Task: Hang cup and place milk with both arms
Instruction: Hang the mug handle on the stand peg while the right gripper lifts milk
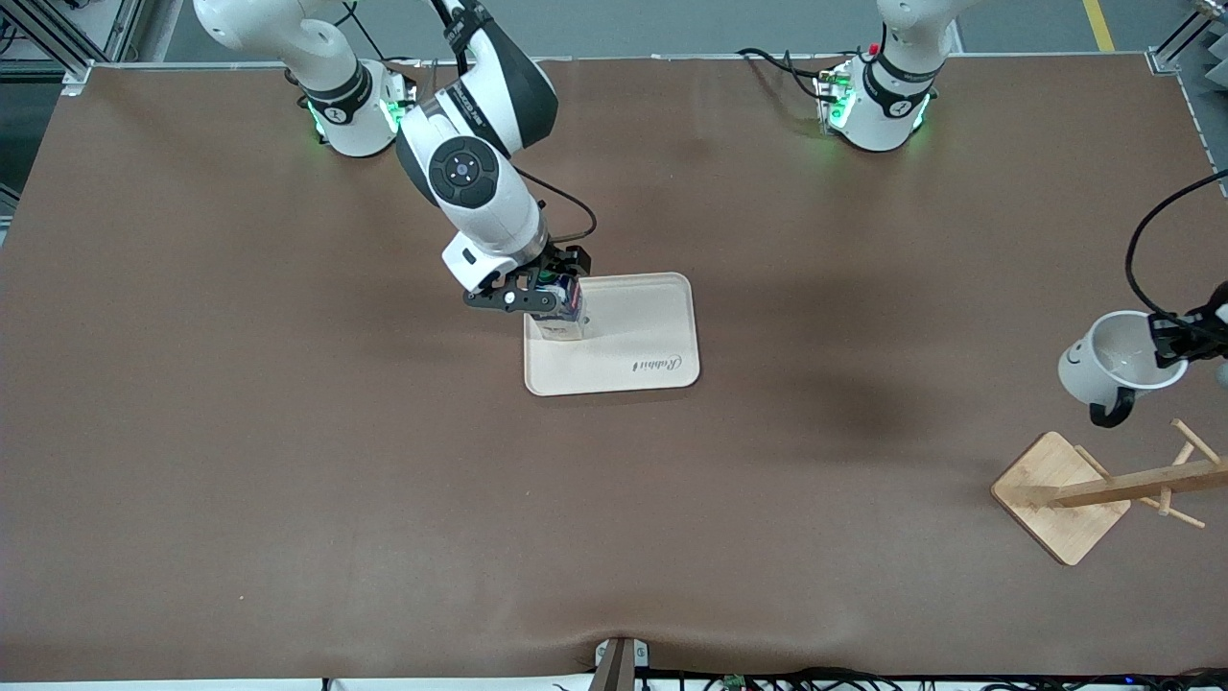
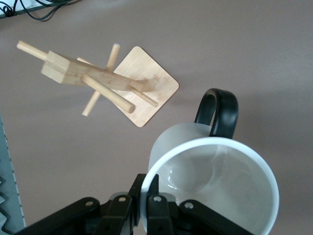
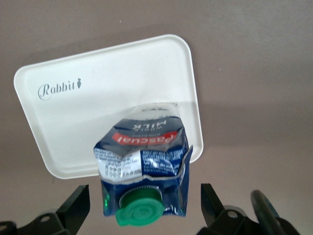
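Observation:
The dark blue milk carton (image 1: 564, 315) with its green cap stands on the cream tray (image 1: 645, 338), at the tray corner nearest the right arm's base. My right gripper (image 1: 558, 294) straddles the carton's top, open. In the right wrist view a gap shows between each finger and the milk (image 3: 142, 159) on the tray (image 3: 73, 122), with my right gripper (image 3: 144, 196) level with the cap. My left gripper (image 1: 1168, 344) is shut on the white cup's (image 1: 1113, 367) rim and holds it in the air near the wooden rack (image 1: 1060, 497). In the left wrist view the fingers (image 2: 149, 185) pinch the cup's (image 2: 215, 191) wall, black handle pointing away.
The wooden rack (image 2: 110, 81) has a square base and several pegs and stands at the left arm's end of the table, near the front camera. The brown table (image 1: 288, 461) spreads bare around the tray. Cables trail at the left arm's end.

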### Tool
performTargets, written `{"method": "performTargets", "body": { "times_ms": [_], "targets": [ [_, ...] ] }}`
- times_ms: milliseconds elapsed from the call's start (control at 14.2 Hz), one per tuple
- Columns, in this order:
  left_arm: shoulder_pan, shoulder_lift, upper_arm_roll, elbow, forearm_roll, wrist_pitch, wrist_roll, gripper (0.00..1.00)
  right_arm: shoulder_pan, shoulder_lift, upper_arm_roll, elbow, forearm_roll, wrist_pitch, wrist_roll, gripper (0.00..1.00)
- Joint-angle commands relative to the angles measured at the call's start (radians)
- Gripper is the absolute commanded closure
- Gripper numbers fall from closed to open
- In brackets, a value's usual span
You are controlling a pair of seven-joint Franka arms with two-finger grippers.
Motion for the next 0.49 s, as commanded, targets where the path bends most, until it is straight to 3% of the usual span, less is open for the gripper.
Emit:
{"method": "performTargets", "body": {
  "times_ms": [0, 141, 212, 283, 424],
  "targets": [
    [0.041, 0.042, -0.009, 0.047, -0.020, 0.007, 0.040, 1.00, 0.013, -0.005, -0.007, -0.038, -0.025, 0.057, 0.041, 0.00],
    [0.049, 0.056, -0.009, 0.051, -0.025, 0.036, 0.045, 1.00, 0.013, -0.003, -0.007, -0.061, -0.025, 0.077, 0.042, 0.00],
    [0.052, 0.064, -0.009, 0.053, -0.025, 0.047, 0.048, 1.00, 0.013, 0.001, -0.005, -0.061, -0.025, 0.079, 0.045, 0.06],
    [0.062, 0.072, -0.009, 0.053, -0.028, 0.062, 0.060, 1.00, 0.013, 0.001, -0.005, -0.058, -0.025, 0.075, 0.074, 0.40],
    [0.090, 0.091, -0.009, 0.062, -0.042, 0.084, 0.062, 1.00, 0.013, 0.000, -0.005, -0.051, -0.025, 0.068, 0.101, 0.84]
  ]
}}
